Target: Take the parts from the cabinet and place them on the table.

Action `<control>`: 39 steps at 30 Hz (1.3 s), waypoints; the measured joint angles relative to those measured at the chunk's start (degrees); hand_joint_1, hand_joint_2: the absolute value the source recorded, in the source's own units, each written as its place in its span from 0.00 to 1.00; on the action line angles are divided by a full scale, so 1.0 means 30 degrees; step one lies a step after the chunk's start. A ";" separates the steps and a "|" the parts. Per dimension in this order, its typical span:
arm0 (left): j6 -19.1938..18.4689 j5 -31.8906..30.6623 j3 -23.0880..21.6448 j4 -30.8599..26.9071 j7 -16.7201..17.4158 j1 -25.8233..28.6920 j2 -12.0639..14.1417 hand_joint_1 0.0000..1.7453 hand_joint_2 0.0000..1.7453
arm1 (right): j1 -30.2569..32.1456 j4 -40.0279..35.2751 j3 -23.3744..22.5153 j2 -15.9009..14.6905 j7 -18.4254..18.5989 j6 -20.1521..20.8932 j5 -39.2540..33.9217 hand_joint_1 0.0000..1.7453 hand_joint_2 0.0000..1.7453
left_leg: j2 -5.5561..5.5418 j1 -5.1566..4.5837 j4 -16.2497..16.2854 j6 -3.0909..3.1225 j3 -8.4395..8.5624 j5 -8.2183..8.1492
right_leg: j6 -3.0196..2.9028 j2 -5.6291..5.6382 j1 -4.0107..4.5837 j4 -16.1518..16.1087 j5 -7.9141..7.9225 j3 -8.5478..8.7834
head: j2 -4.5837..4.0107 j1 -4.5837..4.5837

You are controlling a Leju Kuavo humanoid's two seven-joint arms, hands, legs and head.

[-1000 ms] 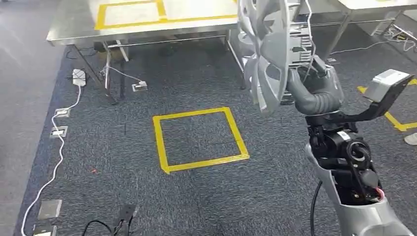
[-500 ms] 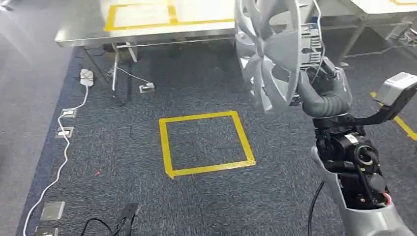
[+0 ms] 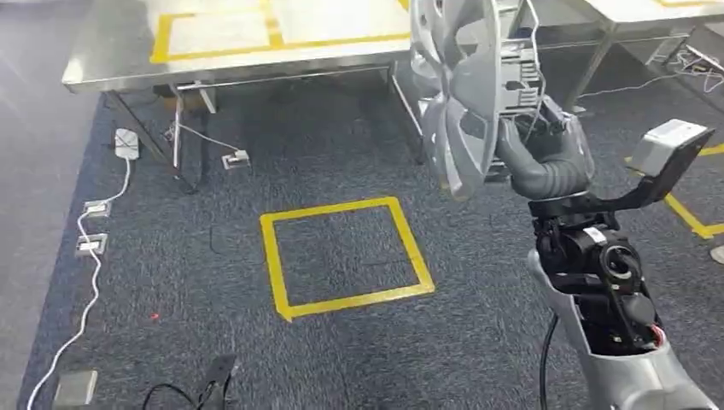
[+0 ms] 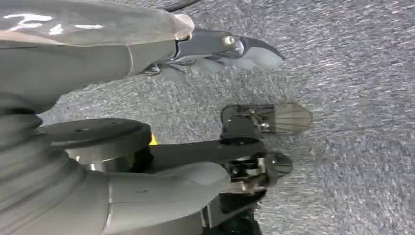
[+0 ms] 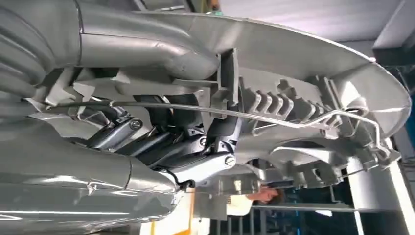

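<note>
Head view: right hand [image 3: 546, 158] is raised, fingers wrapped into the back of a large silver spoked wheel-cover part [image 3: 465, 94], held upright on edge, above the carpet and near the steel table [image 3: 111, 64]. A yellow taped rectangle [image 3: 213, 30] marks the tabletop; a yellow taped square [image 3: 346, 256] marks the carpet ahead. Judgement: carry phase, part not yet set down; close in squarely on the table and keep the part from swinging into the table edge. Left wrist view: left hand [image 4: 230, 46] hangs over the carpet, holding nothing; fingers appear loosely apart. Right wrist view: dark fingers [image 5: 161, 139] hook through the part's ribbed inner face [image 5: 293, 112]. Lower it flat before the fingers let go.
</note>
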 joint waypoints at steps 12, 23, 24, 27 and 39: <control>0.0007 0.0000 0.0000 0.0000 -0.0007 0.0169 -0.0036 0.00 1.00 | 0.0085 0.0000 -0.0007 0.0000 0.0015 0.0015 0.0000 1.00 1.00 | -0.0140 -0.0076 -0.0248 0.0499 0.1971 -0.1373 | -0.0163 -0.0167 0.0096 0.0929 0.1884 -0.1883 | 0.0000 0.0488; -0.0037 -0.0029 -0.0007 0.0000 -0.0066 -0.0002 -0.0044 0.00 1.00 | -0.0007 -0.0036 -0.0015 0.0007 0.0008 -0.0007 0.0000 1.00 1.00 | 0.0005 0.0174 0.6398 -0.0514 -0.2300 -0.3430 | -0.0566 -0.0149 -0.0133 -0.0204 0.0857 -0.0520 | 0.0000 0.0225; -0.0037 -0.0029 -0.0007 0.0000 -0.0066 0.0042 -0.0036 0.00 1.00 | 0.0041 -0.0022 -0.0015 0.0007 0.0015 -0.0007 0.0000 1.00 1.00 | 0.0007 0.0210 0.5953 -0.0535 -0.2359 -0.2701 | -0.0533 -0.0125 -0.0147 -0.0205 0.0727 -0.0338 | 0.0000 0.0152; -0.0037 -0.0036 -0.0007 0.0000 -0.0066 0.0011 -0.0007 0.00 1.00 | 0.0053 0.0000 -0.0007 0.0007 0.0030 -0.0007 0.0000 1.00 1.00 | 0.0045 0.0287 0.0796 -0.0470 -0.0476 0.0750 | -0.0290 -0.0056 -0.0204 -0.0176 0.0206 0.0312 | 0.0000 -0.0015; -0.0066 -0.0007 -0.0015 0.0000 0.0022 -0.0038 -0.0058 0.00 1.00 | -0.0060 0.0051 0.0015 0.0007 0.0015 0.0022 -0.0007 1.00 1.00 | -0.0055 0.0022 -0.0056 0.0562 0.0792 -0.0610 | 0.0296 -0.0170 -0.0072 0.6844 -0.2356 -0.3703 | 0.0000 0.0495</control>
